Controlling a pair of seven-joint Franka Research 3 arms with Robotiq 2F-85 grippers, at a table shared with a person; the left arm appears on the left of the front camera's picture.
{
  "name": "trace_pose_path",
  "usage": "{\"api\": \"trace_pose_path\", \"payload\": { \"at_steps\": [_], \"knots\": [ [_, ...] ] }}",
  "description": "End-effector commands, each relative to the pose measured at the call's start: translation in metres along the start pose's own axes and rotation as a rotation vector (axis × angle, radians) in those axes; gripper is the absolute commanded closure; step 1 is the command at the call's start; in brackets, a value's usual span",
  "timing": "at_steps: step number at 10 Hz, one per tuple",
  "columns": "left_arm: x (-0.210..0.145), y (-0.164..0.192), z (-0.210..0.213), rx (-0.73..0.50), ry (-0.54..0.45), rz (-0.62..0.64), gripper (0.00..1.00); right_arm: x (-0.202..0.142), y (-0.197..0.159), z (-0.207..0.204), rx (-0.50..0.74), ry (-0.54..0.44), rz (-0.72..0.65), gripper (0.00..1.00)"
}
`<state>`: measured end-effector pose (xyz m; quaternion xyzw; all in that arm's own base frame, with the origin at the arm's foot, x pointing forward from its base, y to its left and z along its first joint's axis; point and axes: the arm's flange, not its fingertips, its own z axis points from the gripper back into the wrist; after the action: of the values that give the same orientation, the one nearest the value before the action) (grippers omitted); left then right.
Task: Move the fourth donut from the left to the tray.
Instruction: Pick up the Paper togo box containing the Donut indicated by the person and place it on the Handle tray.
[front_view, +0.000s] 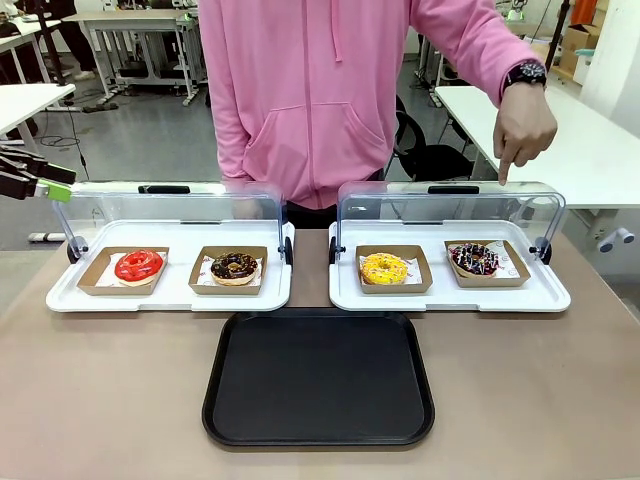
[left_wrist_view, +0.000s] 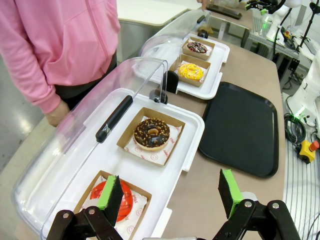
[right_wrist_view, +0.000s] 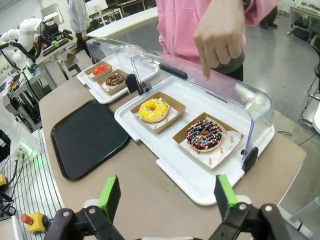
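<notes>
Jaws gape above tan table (front_view: 100, 400), perhaps workbenches (front_view: 130, 20) beyond.

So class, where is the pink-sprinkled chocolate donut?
Front view: the pink-sprinkled chocolate donut sits rightmost on the right white tray, beside the yellow donut, below the person's hand.

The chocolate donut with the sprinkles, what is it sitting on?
White printed paper shows around the donut, inside a shallow brown cardboard holder on the white tray. The paper beneath the donut itself and the holder's floor are covered.
</notes>
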<state>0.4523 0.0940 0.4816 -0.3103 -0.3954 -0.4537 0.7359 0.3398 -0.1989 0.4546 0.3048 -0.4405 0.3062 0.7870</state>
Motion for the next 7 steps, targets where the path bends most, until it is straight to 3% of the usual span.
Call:
{"api": "trace_pose_path", "payload": {
  "at_steps": [1, 7],
  "knots": [
    [0.0013, -0.0010, -0.0004, -0.004, -0.006, 0.001, 0.00, 0.0012, -0.0026, -0.0015, -0.005, -0.030, 0.025, 0.00],
    [0.0013, -0.0010, -0.0004, -0.004, -0.006, 0.001, 0.00, 0.0012, -0.0026, -0.0015, -0.005, -0.030, 0.025, 0.00]
  ]
}}
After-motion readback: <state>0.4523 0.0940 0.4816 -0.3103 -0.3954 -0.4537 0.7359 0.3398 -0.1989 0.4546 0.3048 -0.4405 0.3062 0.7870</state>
